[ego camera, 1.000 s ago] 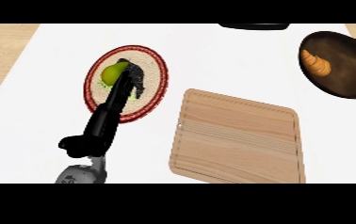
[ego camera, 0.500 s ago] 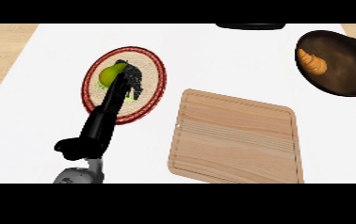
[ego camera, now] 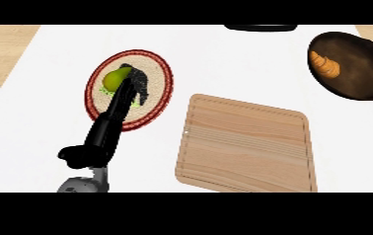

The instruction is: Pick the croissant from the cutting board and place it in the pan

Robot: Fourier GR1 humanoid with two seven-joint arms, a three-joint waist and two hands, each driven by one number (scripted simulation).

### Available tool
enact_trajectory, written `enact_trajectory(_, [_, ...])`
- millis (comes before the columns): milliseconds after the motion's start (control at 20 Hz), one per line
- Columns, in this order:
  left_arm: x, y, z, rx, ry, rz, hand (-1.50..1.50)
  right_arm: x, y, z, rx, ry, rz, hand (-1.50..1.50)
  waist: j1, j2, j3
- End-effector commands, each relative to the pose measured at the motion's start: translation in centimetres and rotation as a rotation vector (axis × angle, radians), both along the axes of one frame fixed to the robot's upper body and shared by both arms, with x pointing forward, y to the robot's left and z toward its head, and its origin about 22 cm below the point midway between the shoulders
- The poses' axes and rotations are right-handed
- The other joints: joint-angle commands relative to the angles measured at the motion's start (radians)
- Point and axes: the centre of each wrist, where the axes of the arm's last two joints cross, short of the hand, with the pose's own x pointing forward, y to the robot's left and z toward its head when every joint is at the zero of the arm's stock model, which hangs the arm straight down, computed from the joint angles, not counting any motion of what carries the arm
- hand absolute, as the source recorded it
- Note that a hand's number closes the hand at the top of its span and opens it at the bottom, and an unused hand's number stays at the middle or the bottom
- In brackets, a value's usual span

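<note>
My left hand (ego camera: 134, 88) hid only the right part of the green fruit (ego camera: 113, 79) under its fingers on the plate (ego camera: 162, 63). I couldn't tell whether they gripped. Beyond, the pan (ego camera: 357, 73) was cut off, croissant (ego camera: 325, 64) inside.

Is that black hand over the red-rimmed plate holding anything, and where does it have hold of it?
The left hand lies over a green fruit on the plate, touching its right side. Whether it actually holds the fruit cannot be told.

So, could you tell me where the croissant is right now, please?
In the head view the croissant lies in the dark pan at the upper right, beyond the cutting board.
</note>
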Motion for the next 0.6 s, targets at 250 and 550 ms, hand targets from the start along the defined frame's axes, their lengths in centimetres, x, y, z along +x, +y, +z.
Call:
enact_trajectory(250, [-0.3, -1.4, 0.2, -0.002, -0.006, -0.004, 0.0, -1.9, -0.7, -1.3, 0.031, -0.048, 0.111, -1.5, 0.005, -0.001, 0.001])
enact_trajectory(550, [0.1, 0.4, -0.1, 0.009, -0.006, -0.009, 0.0, -2.0, -1.5, 0.5, -0.017, -0.058, 0.115, -1.5, 0.008, 0.001, 0.0])
